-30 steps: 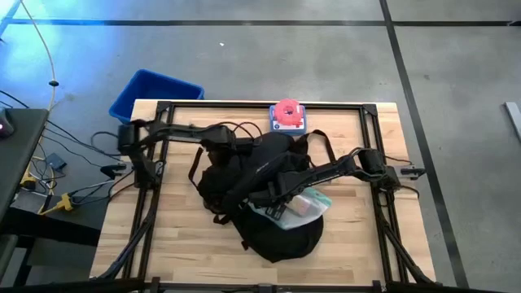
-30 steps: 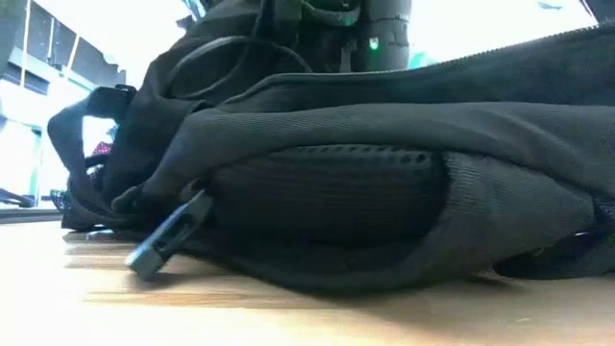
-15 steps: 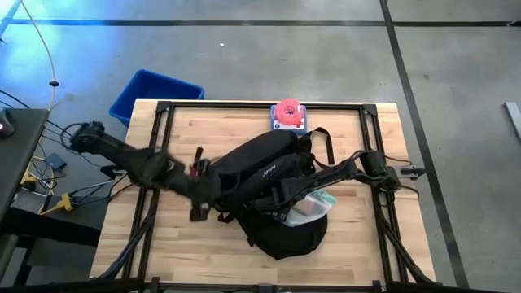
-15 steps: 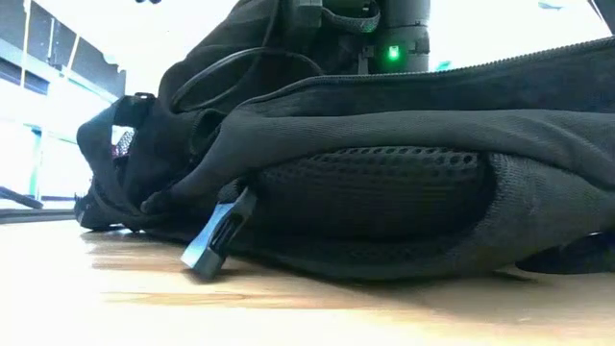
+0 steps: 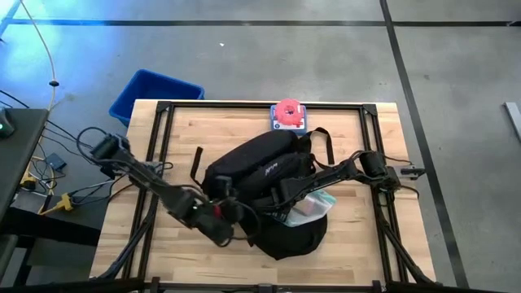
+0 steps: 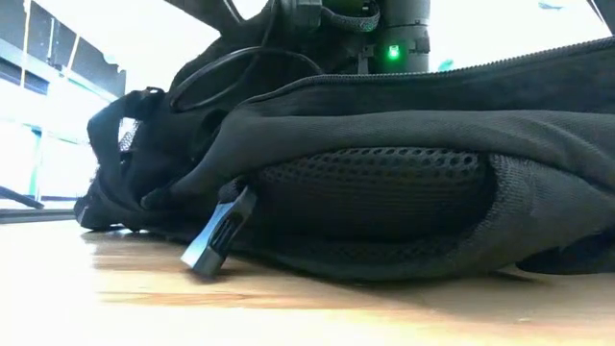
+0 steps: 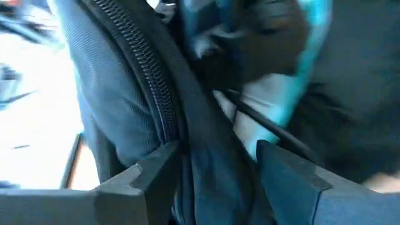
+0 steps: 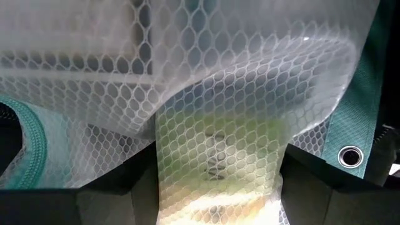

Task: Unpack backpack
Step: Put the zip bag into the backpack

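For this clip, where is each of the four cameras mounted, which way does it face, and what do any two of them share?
High: overhead, facing down on the table; both arms, backpack, blue bin.
Low: tabletop level, facing the backpack; arm parts above.
Left wrist: faces the backpack zipper past the left gripper.
Right wrist: faces a mesh pouch past the right gripper.
Shared: high and right wrist both show the pouch.

A blue bin (image 5: 155,91) sits on the floor off my table's (image 5: 342,248) far left corner; a red-and-blue object (image 5: 287,115) rests at the wooden table's far edge.
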